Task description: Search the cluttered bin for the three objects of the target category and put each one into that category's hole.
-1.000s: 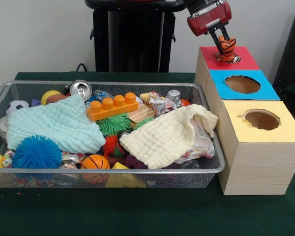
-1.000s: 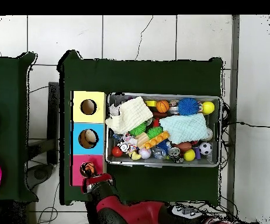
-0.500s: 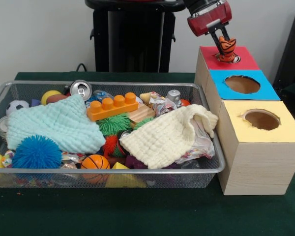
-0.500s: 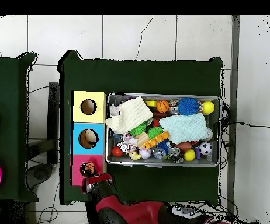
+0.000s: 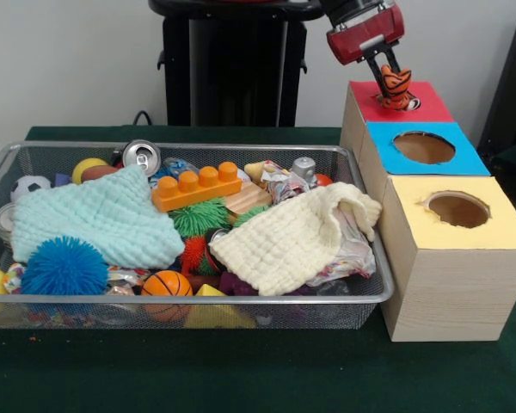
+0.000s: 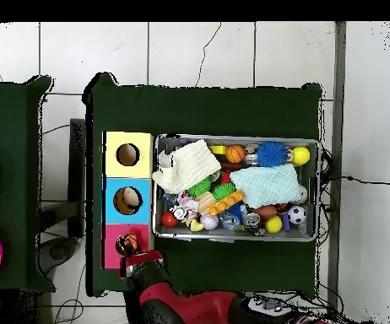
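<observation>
An orange, black-striped toy figure [image 5: 396, 89] sits in the mouth of the round hole in the red box top [image 5: 432, 101], with its upper part sticking out. My red gripper [image 5: 390, 76] hangs directly above it, closed, with its fingers on either side of the toy's top. In the overhead view the toy [image 6: 128, 245] shows on the red box [image 6: 112, 234], with the gripper [image 6: 133, 256] beside it. The wire bin [image 5: 241, 147] holds a jumble of toys: an orange brick [image 5: 196, 186], a basketball [image 5: 166, 285], a blue spiky ball [image 5: 64, 267].
The blue box hole [image 5: 424, 147] and the yellow box hole [image 5: 458, 209] stand in a row in front of the red one, right of the bin. A mint cloth [image 5: 95, 219] and a cream cloth [image 5: 292, 237] cover part of the bin's contents. A can [image 5: 141, 155] lies at the back.
The striped toy is still in the red hole while the gripper has stayed in place.
</observation>
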Controlling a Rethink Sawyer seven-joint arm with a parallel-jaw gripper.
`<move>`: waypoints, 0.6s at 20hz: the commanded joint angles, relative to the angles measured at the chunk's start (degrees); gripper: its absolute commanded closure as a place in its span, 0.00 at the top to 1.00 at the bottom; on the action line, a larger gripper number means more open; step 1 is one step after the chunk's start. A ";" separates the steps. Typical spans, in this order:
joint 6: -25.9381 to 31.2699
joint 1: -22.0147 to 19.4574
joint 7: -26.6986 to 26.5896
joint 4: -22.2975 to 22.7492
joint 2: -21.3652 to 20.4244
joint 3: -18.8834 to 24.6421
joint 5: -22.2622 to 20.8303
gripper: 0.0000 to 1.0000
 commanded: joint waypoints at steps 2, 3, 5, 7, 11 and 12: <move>2.76 0.15 15.85 -2.77 1.82 -1.10 4.80 0.00; 2.85 0.11 15.86 -2.75 1.86 -1.11 4.77 0.00; 3.12 -0.23 16.22 -2.74 2.45 -0.71 4.60 0.00; 3.05 -0.14 15.96 -2.96 2.50 -0.87 4.39 1.00; 3.03 0.31 15.40 -2.97 2.04 -1.25 4.34 1.00; 3.19 0.36 15.31 -2.98 1.92 -1.25 4.35 1.00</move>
